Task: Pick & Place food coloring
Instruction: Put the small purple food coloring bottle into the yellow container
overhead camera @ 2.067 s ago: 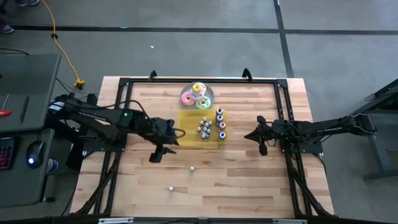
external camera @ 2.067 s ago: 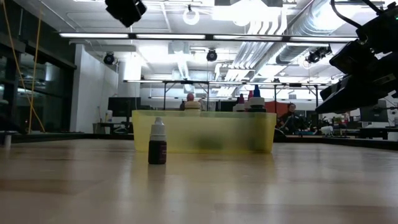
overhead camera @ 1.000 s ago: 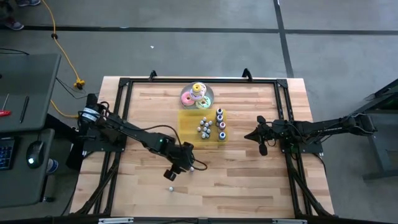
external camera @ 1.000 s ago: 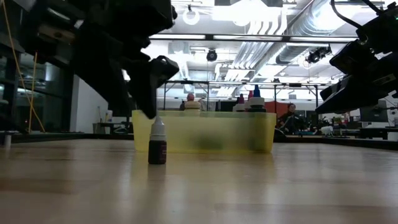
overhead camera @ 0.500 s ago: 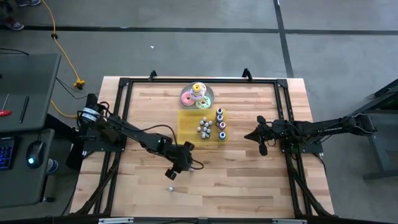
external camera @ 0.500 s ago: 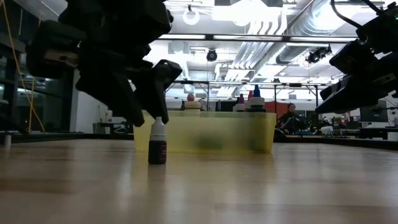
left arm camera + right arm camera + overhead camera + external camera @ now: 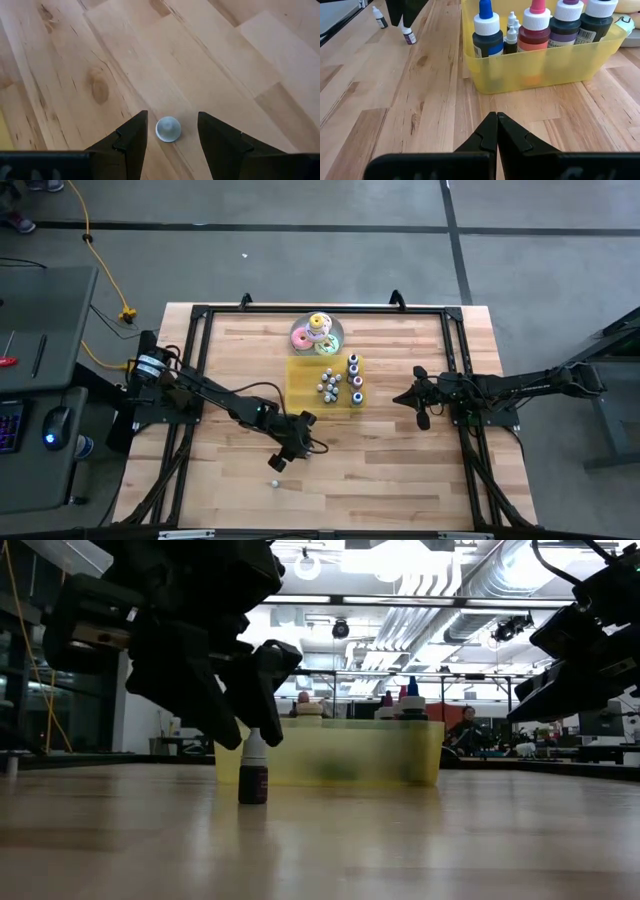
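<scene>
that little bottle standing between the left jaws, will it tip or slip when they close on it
The bottle is tall and narrow on a small base, so an off-centre touch would likely tip it. Its rounded pale cap, level with the open left gripper, looks smooth and may slip. It seems light, so it should lift easily.

My left gripper [image 7: 243, 700] hangs over a small dark food coloring bottle [image 7: 253, 768], fingers parted on either side of its pale cap. The bottle stands upright on the wooden table [image 7: 400, 840]. Behind it sits the yellow tray [image 7: 340, 752].

Left gripper [image 7: 170, 137] low, fingers apart (right gripper [image 7: 497, 131] closed).
</scene>
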